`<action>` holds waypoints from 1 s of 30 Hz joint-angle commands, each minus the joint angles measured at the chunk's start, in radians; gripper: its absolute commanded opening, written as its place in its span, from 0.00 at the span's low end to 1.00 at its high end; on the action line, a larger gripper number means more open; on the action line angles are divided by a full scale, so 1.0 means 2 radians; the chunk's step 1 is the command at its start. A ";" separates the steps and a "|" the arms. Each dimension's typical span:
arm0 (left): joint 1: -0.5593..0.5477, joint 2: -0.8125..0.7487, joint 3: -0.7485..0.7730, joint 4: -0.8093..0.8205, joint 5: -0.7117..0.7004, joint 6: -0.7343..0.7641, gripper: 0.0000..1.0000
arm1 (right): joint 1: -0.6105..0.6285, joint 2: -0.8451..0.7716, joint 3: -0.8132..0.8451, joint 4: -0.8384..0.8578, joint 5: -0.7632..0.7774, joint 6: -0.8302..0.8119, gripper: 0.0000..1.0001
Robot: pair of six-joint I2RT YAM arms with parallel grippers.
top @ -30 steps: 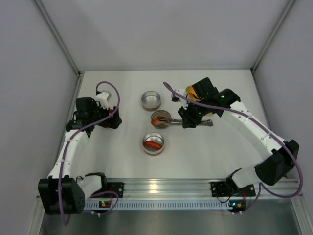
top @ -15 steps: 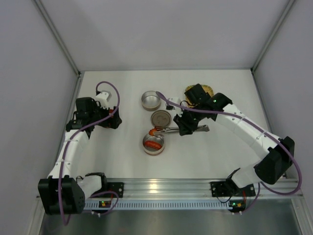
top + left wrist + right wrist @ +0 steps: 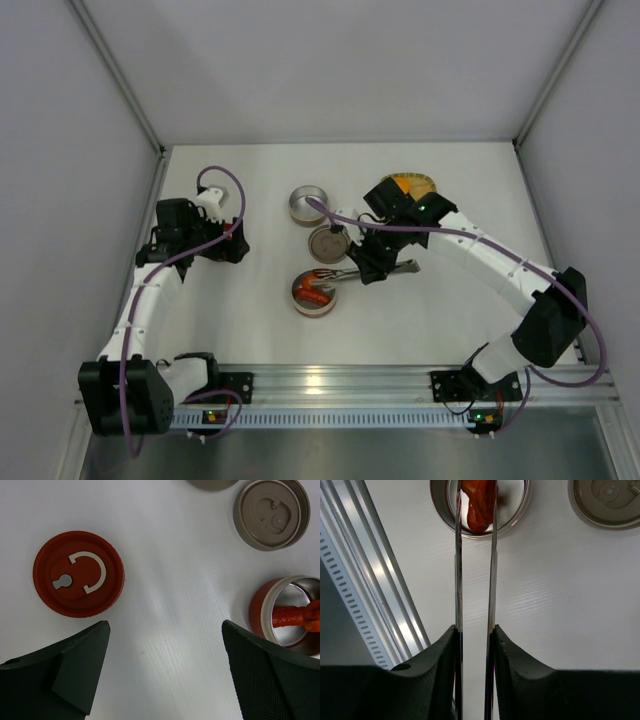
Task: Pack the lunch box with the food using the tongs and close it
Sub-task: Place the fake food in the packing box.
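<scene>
— Tongs (image 3: pixel 345 270), seen from above: where are they?
— Lying left to right in mid-table, with the right claw (image 3: pixel 372 262) clenched on their arms. Their tips reach over the near tin (image 3: pixel 297 299), where a red sausage (image 3: pixel 313 295) lies.

— What is around it?
— A beige lid (image 3: pixel 328 243) sits just beyond the tin, with a far tin (image 3: pixel 308 205) past that. A yellow tray (image 3: pixel 412 184) shows at far right, partly under the arm. The left claw (image 3: pixel 232 246) hangs well off to the left, released.

— And the left wrist view?
— The left claw (image 3: pixel 165 630) is spread wide, with nothing between its fingers (image 3: pixel 75 675). A red lid (image 3: pixel 78 580) lies flat to one side and the beige lid (image 3: pixel 271 514) to the other. The tin (image 3: pixel 260 611) is at the frame's edge with the sausage (image 3: pixel 290 616) inside.

— The right wrist?
— The right claw (image 3: pixel 474 635) grips both arms of the tongs (image 3: pixel 458 555), squeezing them nearly parallel. Their tips frame the sausage (image 3: pixel 479 505) over the tin (image 3: pixel 527 500). Whether it is pinched or just lying there, I cannot tell. The beige lid (image 3: pixel 610 500) is beside the tin, and the rail (image 3: pixel 385 580) runs along the other side.
</scene>
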 commanded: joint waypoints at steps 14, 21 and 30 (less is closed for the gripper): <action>0.002 0.001 0.008 0.016 0.007 0.004 0.98 | 0.019 0.022 0.012 0.041 0.016 0.009 0.30; 0.002 -0.001 0.007 0.016 0.007 0.004 0.98 | 0.021 0.022 0.015 0.041 0.022 0.008 0.45; 0.002 -0.004 0.013 0.010 0.008 0.005 0.99 | 0.020 0.002 0.045 0.027 0.022 0.006 0.44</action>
